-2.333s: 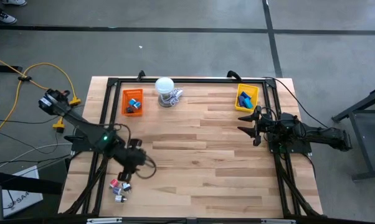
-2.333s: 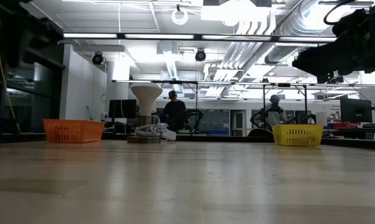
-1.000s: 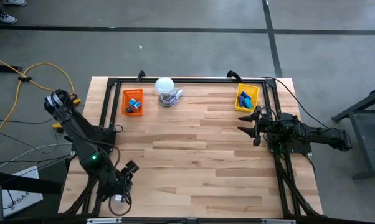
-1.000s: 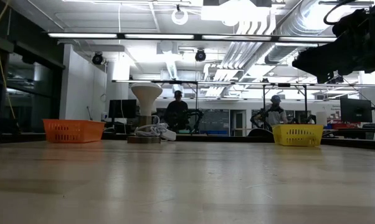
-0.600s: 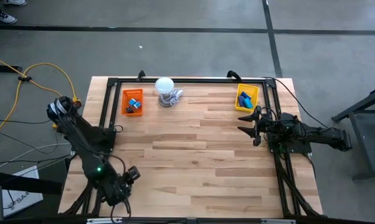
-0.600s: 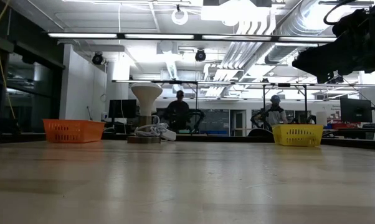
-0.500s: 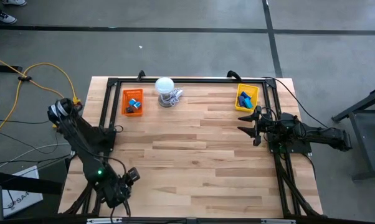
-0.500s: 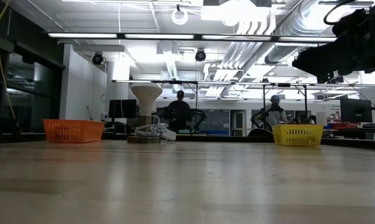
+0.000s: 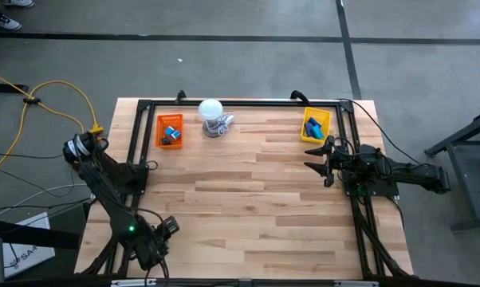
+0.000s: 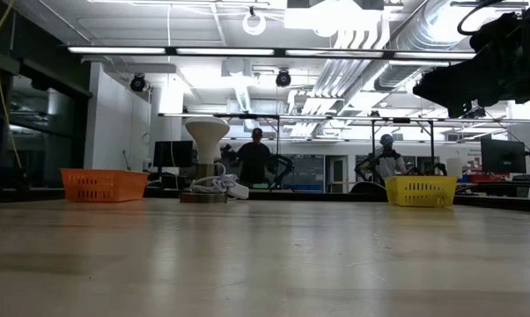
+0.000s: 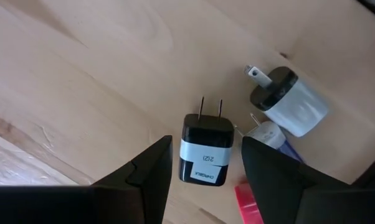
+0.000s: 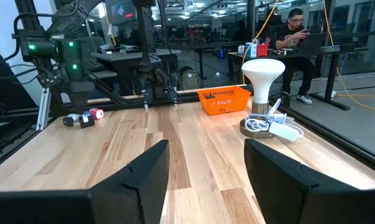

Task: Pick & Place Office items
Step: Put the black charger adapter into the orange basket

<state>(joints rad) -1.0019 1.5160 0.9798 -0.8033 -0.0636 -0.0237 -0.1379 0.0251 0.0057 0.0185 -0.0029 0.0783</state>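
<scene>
Black-and-white plug adapter lies flat, beside seemingly similar white ones.

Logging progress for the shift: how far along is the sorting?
Partly done: blue pieces already lie in the orange tray and the yellow tray. In hand: the left gripper, fingers open, straddles a black-and-white plug adapter. Left: that adapter, and a second black-and-white one, the white-and-blue plug and the red one beside it. The right gripper waits, open.

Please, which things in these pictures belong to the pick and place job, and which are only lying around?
Job:
- black-and-white charger, between the open left gripper's fingers
- white plug adapters and red bit beside it
- blue pieces in the orange tray
- blue blocks in the yellow tray

Lying about:
- white lamp with its cord
- yellow cable on the floor
- right gripper, open, waiting
</scene>
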